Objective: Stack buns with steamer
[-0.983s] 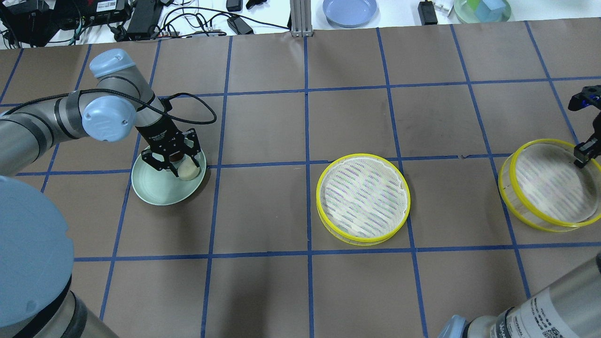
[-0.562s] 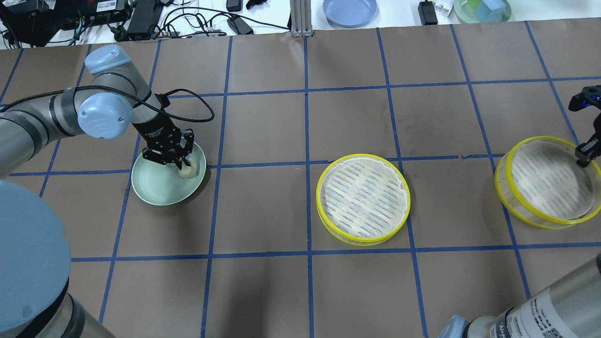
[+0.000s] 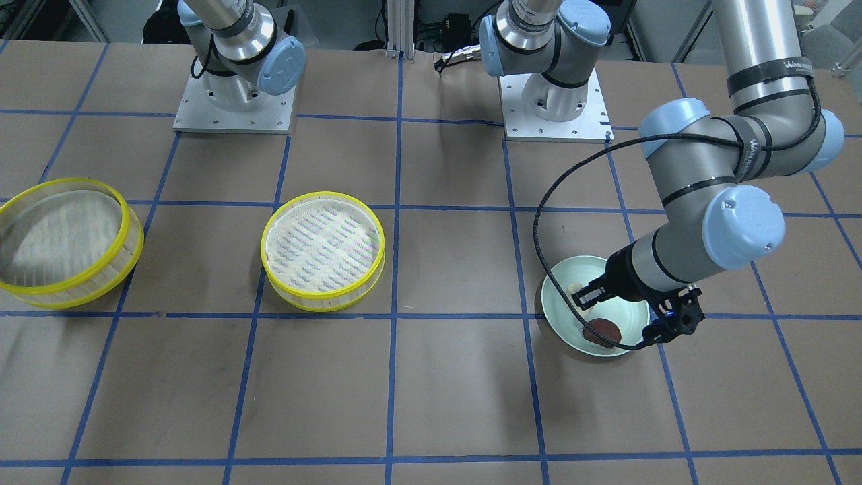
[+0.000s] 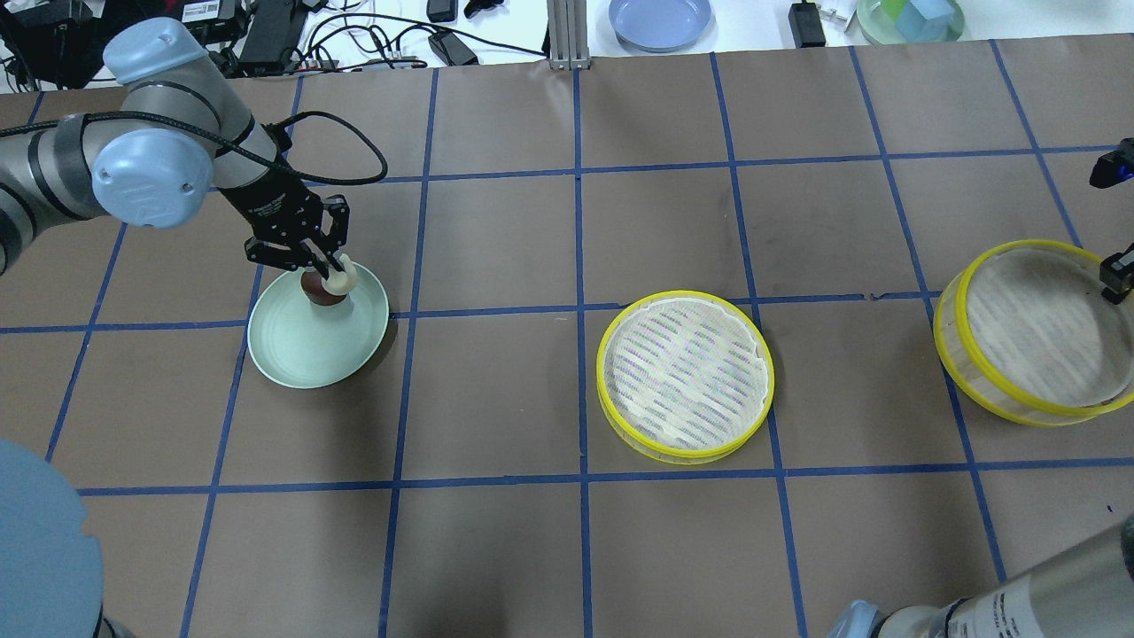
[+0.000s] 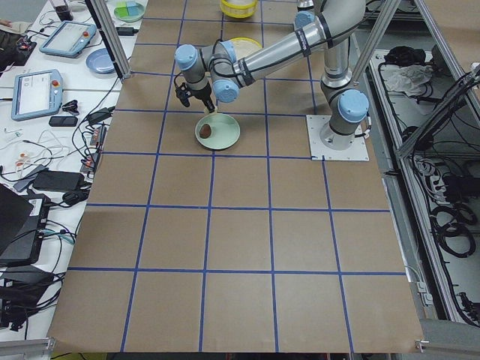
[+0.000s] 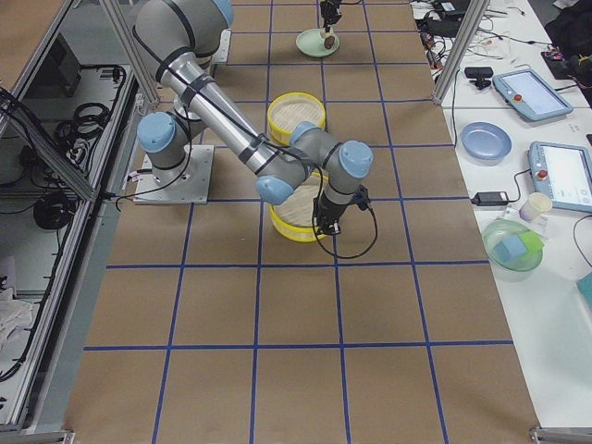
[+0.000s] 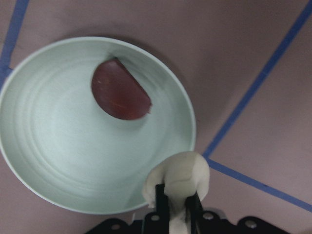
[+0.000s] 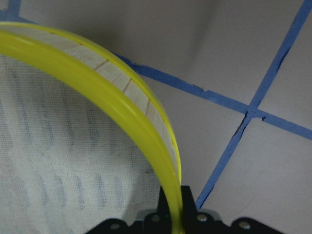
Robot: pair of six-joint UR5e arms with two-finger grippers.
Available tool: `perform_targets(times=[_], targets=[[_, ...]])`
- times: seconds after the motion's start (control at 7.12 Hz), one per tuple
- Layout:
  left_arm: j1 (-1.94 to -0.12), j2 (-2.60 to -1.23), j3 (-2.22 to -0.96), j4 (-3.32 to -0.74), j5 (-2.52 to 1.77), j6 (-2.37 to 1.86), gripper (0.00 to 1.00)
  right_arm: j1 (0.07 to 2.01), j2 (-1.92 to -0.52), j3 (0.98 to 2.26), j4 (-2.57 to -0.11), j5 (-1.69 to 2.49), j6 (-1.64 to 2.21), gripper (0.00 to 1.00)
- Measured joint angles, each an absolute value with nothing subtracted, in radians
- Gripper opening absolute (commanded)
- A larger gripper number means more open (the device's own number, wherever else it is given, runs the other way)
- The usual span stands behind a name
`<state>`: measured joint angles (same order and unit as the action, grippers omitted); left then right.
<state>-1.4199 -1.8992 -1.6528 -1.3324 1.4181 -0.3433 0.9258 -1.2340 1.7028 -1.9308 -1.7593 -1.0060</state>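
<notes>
My left gripper (image 4: 335,270) is shut on the cream-white bun (image 4: 340,277) and holds it above the far rim of the pale green plate (image 4: 292,359). The left wrist view shows the bun (image 7: 180,178) pinched between the fingers. The dark reddish-brown bun (image 7: 119,92) lies in the plate (image 7: 58,161) and also shows in the front view (image 3: 601,330). One yellow-rimmed steamer tier (image 4: 684,376) sits at mid-table. My right gripper (image 4: 1114,270) is shut on the rim (image 8: 122,107) of a second steamer tier (image 4: 1032,332), held tilted off the table at far right.
Beyond the far table edge are a blue plate (image 4: 660,19), a green bowl with blocks (image 4: 911,18), cables and an aluminium post (image 4: 567,35). Blue tape lines grid the brown table.
My left gripper shut on the cream-white bun and lifted it off the plate, uncovering the dark bun. My right gripper raised its steamer tier a little.
</notes>
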Motion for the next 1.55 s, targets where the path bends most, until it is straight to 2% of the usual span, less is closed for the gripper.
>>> perform_targets(times=[0.7,1.26,1.4,1.55], targets=[[-1.698,-1.876,-1.647,-1.274,1.22,-0.573,0.0,1.092,-1.401,1.792,-1.796,-1.711,-0.759,0.01],[-1.86,-1.919,-1.718,-1.192,1.128,-0.626,0.0,1.2,-1.416,1.833,-1.795,-1.691,-0.606,0.01],[-1.882,-1.931,-1.735,-1.172,1.127,-0.627,0.15,1.217,-1.416,1.846,-1.798,-1.677,-0.581,0.01],[-1.902,-1.941,-1.745,-1.154,1.128,-0.63,0.18,1.242,-1.415,1.852,-1.801,-1.67,-0.55,0.01]])
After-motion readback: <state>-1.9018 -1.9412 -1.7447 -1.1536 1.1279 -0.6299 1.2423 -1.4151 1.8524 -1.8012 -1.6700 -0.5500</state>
